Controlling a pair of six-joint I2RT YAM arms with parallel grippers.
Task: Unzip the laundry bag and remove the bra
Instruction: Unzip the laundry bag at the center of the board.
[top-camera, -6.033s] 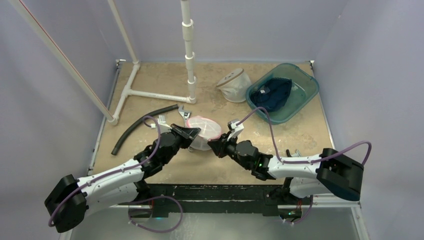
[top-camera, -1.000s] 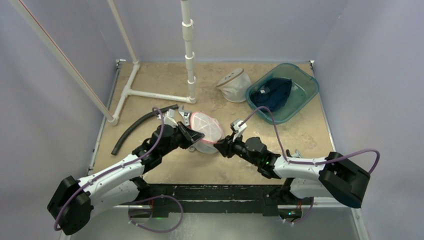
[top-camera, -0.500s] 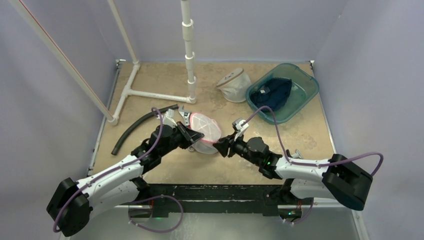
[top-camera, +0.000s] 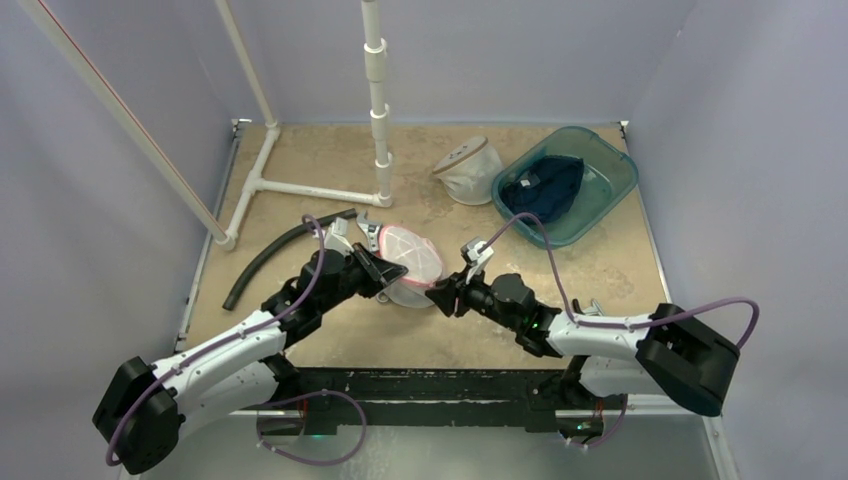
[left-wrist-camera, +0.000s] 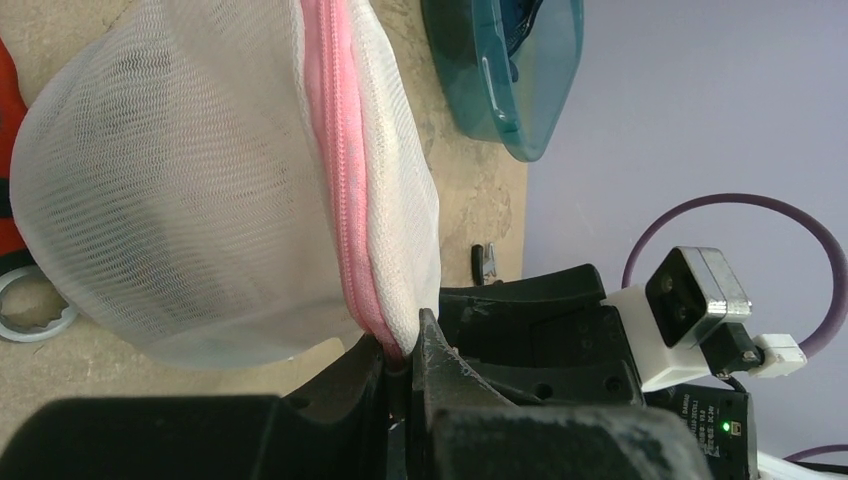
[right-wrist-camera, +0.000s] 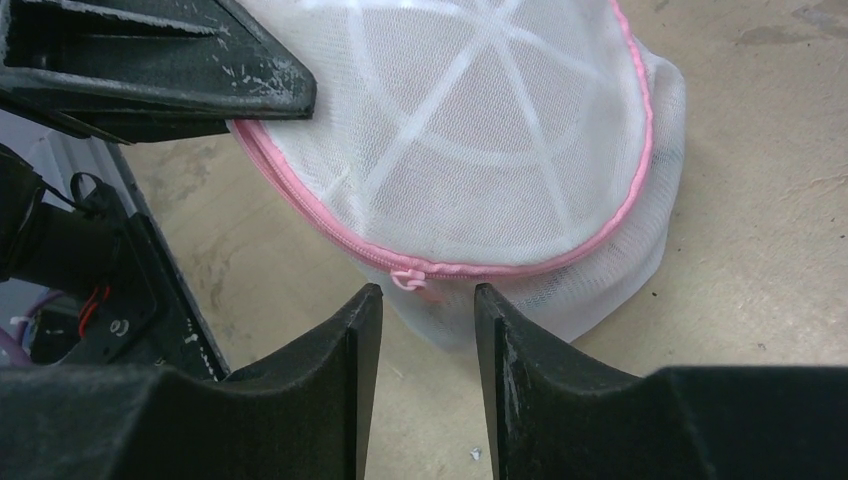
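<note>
With the left gripper (left-wrist-camera: 400, 352) pinching the laundry bag (left-wrist-camera: 200, 180), I must centre my spread right gripper (right-wrist-camera: 425, 310) on the zipper pull (right-wrist-camera: 408, 280) just ahead.

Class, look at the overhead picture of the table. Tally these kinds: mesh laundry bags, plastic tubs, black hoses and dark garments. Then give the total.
Mesh laundry bags: 2, the pink-zipped bag and the tan-rimmed bag
Plastic tubs: 1, the teal tub
Black hoses: 1, the black hose
Dark garments: 1, the dark blue garment in the tub
Total: 5
</note>
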